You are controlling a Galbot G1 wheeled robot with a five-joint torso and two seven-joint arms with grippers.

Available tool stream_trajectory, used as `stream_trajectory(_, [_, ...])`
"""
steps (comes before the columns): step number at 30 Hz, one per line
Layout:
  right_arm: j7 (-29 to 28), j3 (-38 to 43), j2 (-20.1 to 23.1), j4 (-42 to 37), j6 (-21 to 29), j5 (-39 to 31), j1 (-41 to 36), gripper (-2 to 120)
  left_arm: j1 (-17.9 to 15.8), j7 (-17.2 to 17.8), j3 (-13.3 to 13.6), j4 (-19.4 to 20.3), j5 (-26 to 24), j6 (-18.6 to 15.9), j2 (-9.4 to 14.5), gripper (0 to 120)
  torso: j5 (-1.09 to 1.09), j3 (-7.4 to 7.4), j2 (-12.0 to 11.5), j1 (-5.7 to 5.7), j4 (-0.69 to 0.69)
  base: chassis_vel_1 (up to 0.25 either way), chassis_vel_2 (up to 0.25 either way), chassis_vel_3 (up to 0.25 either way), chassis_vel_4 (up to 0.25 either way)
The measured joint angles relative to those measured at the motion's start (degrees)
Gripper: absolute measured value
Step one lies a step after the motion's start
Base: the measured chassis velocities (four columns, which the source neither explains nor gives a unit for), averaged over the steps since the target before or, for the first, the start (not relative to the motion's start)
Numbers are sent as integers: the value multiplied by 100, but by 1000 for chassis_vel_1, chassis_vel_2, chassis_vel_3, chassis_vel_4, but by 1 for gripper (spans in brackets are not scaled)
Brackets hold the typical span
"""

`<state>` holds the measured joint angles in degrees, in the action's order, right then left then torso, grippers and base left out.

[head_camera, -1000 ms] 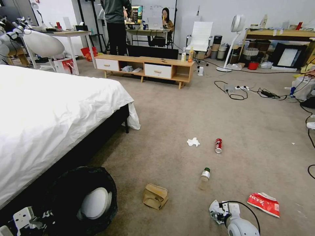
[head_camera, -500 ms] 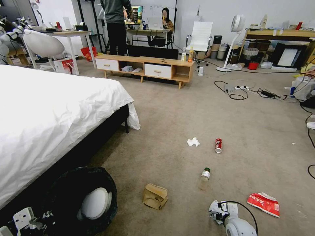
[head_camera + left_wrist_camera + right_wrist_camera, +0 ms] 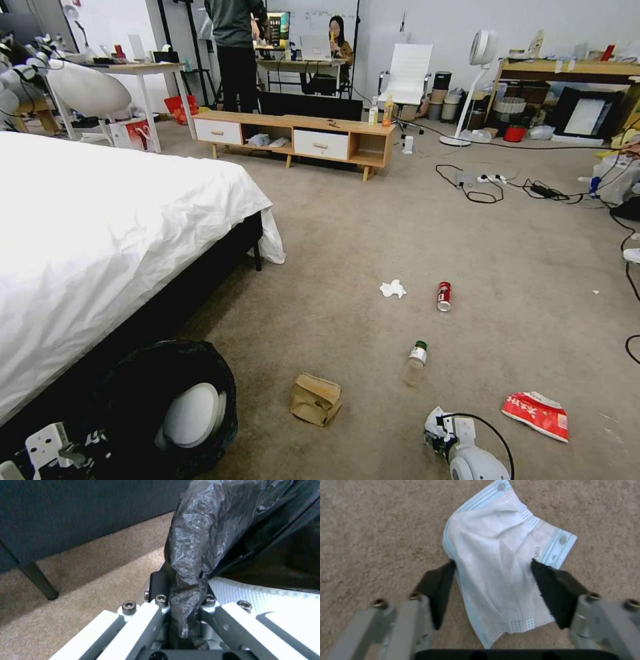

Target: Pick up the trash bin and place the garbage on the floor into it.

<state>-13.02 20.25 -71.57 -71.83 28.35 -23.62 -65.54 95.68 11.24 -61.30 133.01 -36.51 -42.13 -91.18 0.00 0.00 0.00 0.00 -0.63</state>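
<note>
Head view: the small round white trash bin [image 3: 190, 417], lined with a crinkled black plastic bag, hangs tilted at the lower left beside the white-sheeted bed [image 3: 100, 227], its mouth facing the camera, with the left gripper [image 3: 63, 450] at its rim. On the flat beige-grey carpet floor [image 3: 400, 227] lie a crumpled white tissue [image 3: 393, 289], a red soda can [image 3: 444, 296], a clear green-capped bottle [image 3: 417, 357], a brown crumpled paper piece [image 3: 315, 399] and a red-white snack wrapper [image 3: 539, 415], all well apart. The right gripper [image 3: 441, 433] sits low over the carpet between paper piece and wrapper. Left wrist view: the left gripper [image 3: 181, 597] has its jaws clamped together on a fold of the black bag [image 3: 196, 545] at the bin's rim; carpet and the bed's dark base lie beyond. Right wrist view: the right gripper [image 3: 493, 580] has its jaws apart, black pads [image 3: 553, 585] either side of a pale blue face mask [image 3: 503, 565] lying flat on the carpet, both pads touching the mask's edges.
</note>
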Motion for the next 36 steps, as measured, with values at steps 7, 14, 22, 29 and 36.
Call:
stream_trajectory(7, [6,-28,-19,141,-76,85,48,33,1,-6,13,-2,13,0,0,2,0,0,0,0,1,0,0,0,0])
stream_trajectory(14, [25,-69,-67,277,-192,142,89,10,16,-14,27,-2,36,0,-14,2,0,0,0,0,2,0,0,0,0])
stream_trajectory(22, [50,-80,-50,198,-300,143,-11,0,24,-38,57,5,88,0,-36,2,0,0,0,0,-2,0,0,0,0])
stream_trajectory(29, [158,-41,13,46,-496,45,-167,0,68,-68,152,45,180,0,-65,2,2,0,0,0,1,0,0,0,0])
stream_trajectory(36, [214,127,457,-952,-703,-361,-660,0,97,-72,261,133,197,0,-69,2,0,0,0,0,-2,0,0,0,0])
